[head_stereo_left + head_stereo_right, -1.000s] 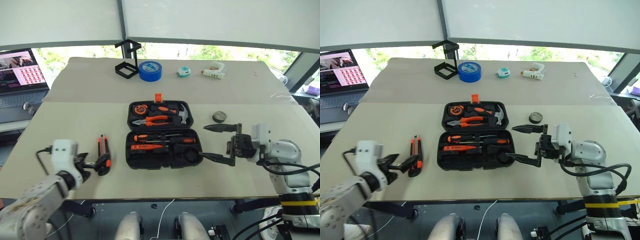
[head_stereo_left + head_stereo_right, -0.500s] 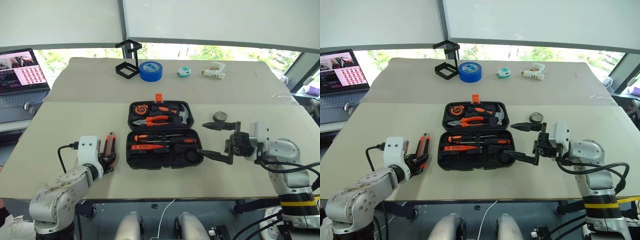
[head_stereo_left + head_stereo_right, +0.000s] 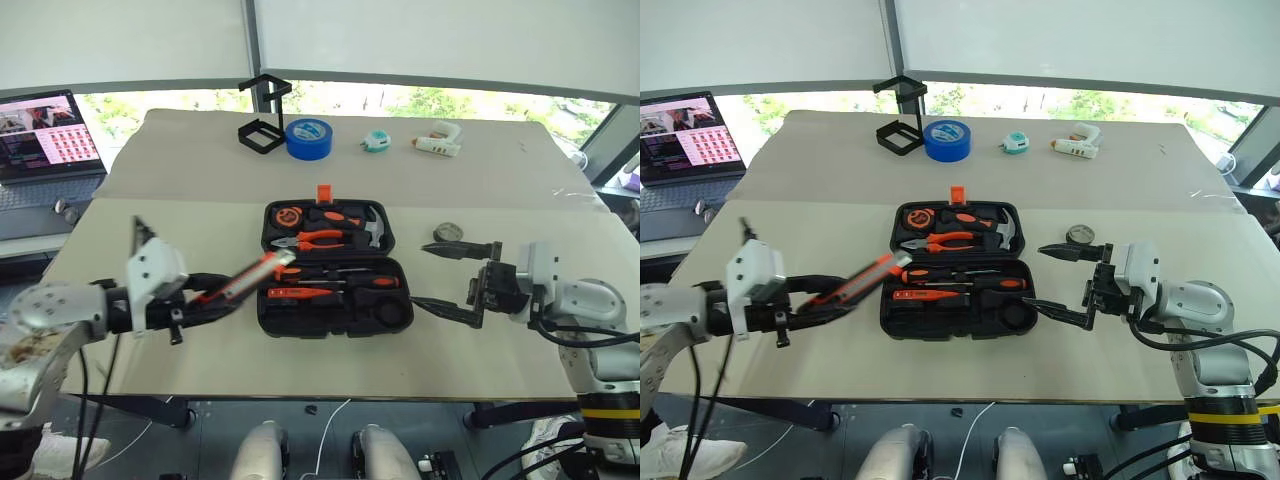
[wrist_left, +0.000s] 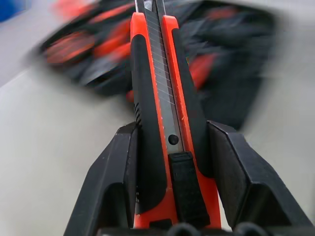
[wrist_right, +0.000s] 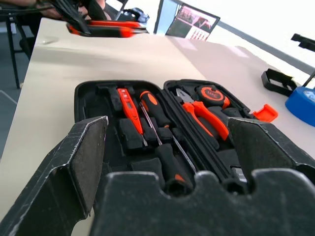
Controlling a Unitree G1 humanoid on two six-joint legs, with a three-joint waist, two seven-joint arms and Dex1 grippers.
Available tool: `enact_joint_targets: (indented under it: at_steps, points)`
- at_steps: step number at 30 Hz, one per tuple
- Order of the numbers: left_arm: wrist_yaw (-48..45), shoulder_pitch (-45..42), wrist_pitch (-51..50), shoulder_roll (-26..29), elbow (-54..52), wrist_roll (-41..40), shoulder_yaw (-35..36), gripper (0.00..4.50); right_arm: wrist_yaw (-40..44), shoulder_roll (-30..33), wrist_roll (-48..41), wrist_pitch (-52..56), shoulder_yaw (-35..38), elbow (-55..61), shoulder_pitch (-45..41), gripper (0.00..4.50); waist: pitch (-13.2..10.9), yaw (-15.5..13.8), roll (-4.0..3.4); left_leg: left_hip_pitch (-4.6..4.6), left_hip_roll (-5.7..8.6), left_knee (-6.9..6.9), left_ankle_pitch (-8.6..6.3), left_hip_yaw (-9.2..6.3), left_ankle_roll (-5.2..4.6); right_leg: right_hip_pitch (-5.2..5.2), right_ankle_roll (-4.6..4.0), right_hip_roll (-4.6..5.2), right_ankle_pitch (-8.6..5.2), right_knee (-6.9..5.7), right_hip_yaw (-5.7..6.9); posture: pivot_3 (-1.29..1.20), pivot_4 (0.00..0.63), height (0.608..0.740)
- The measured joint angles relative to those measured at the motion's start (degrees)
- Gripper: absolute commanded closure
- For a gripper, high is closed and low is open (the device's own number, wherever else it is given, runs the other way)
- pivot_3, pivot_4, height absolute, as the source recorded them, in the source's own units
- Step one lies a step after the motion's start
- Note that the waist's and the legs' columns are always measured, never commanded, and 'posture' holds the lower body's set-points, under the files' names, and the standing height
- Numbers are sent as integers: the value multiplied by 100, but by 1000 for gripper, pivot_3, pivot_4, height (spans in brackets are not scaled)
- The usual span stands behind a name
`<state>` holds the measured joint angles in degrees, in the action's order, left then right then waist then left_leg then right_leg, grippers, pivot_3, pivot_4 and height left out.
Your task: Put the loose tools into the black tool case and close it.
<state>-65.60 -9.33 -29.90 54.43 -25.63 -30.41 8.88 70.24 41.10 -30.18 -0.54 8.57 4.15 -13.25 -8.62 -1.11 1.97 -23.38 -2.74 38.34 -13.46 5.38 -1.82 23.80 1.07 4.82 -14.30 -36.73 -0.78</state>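
The left claw (image 3: 215, 298) is clenched on the utility knife (image 3: 243, 280); the left wrist view shows both black fingers (image 4: 114, 182) pressed against the knife's orange-and-black flanks. A second ago the knife lay flat on the table (image 3: 120, 230) to the left of the black tool case (image 3: 335, 268), with the claw spread around it. Half a second ago the claw had closed on it at table level. The knife is now off the table, held in the air and tilted, its blade end pointing toward the case and reaching over the case's left edge, near the lower half.

The case lies open, lid flat behind the base, orange latch (image 3: 323, 192) at the far edge. Pliers, a tape measure and a hammer sit in the upper half; screwdrivers (image 5: 165, 132) and a slim orange tester pen (image 5: 129, 111) occupy slots in the lower half.

The right claw (image 3: 450, 278) stands released, jaws wide, level and pointing at the case's right side, not touching it. It has not shifted over the last second.

Assessment: pickup is complete and the transfer to the case has begun. A grey tape roll is still loose on the table, so this does not appear to be the final item before closing. Remaining: seat the knife in its slot, release, put in the tape roll, fold the lid and latch.
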Motion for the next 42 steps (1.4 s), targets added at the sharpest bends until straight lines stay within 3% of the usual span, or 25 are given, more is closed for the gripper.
enact_joint_targets:
  at_steps: [6, 9, 15, 27, 28, 30, 34, 38, 42]
  points:
    - [-525, -1926, 224, -578, 794, 1119, -2270, 2832, -19, 196, -13, 9, 210, 111, 268, 0, 0, 44, 1, -40, 0, 19, -2, 9, -9, 26, 40, -48, 18, 5, -11, 0, 150, 740]
    - [-653, -2252, 413, -706, 1323, 1782, -3071, 2832, -67, 213, -30, 95, 324, 291, 583, 0, -1, 87, 1, -42, -9, 19, -2, 8, -9, 36, 41, -65, 16, -2, -17, 0, 150, 740]
    - [-814, -2663, 617, -900, 1786, 2352, -3462, 2832, -228, 219, -39, 146, 451, 639, 908, 0, -1, 75, 1, -43, -8, 42, -2, 5, -9, 27, 43, -60, 15, -12, -12, 0, 150, 740]
    - [-777, -2784, 55, -1272, 1791, 2487, -3500, 2832, -299, 194, -40, 180, 475, 699, 996, 0, -1, 46, 1, -45, -6, 50, -3, -15, -12, 26, 47, -57, 14, -15, -14, 0, 150, 740]
    - [-767, -2784, -47, -1287, 1789, 2491, -3502, 2036, -294, 192, -40, 180, 458, 696, 976, 0, -1, 46, 1, -45, -6, 50, -3, -15, -12, 27, 47, -57, 14, -16, -14, 0, 150, 740]
    - [-774, -2784, -149, -1259, 1756, 2494, -3493, 1656, -290, 183, -40, 180, 442, 693, 953, 0, -1, 49, 1, -45, -6, 49, -3, -16, -12, 28, 48, -57, 13, -17, -13, 0, 150, 740]
    - [-753, -2674, -98, -1413, 1714, 2319, -3272, 236, -290, 151, -39, 180, 434, 646, 933, 0, -1, 47, 0, -45, -6, 49, -4, -17, -12, 27, 49, -56, 13, -17, -14, 0, 150, 740]
    - [-635, -2546, 305, -1913, 1773, 1864, -2905, 93, -290, 54, -37, 180, 335, 633, 808, 0, -2, 43, 1, -49, -5, 60, -4, -17, -13, 28, 49, -52, 13, -25, -13, 0, 150, 740]
    - [-720, -2546, 589, -1874, 2179, 1401, -2146, 93, -290, 43, -36, 180, 328, 535, 775, 0, -1, 66, 1, -44, -6, 58, -4, -20, -12, 28, 49, -56, 13, -30, -12, 0, 150, 740]
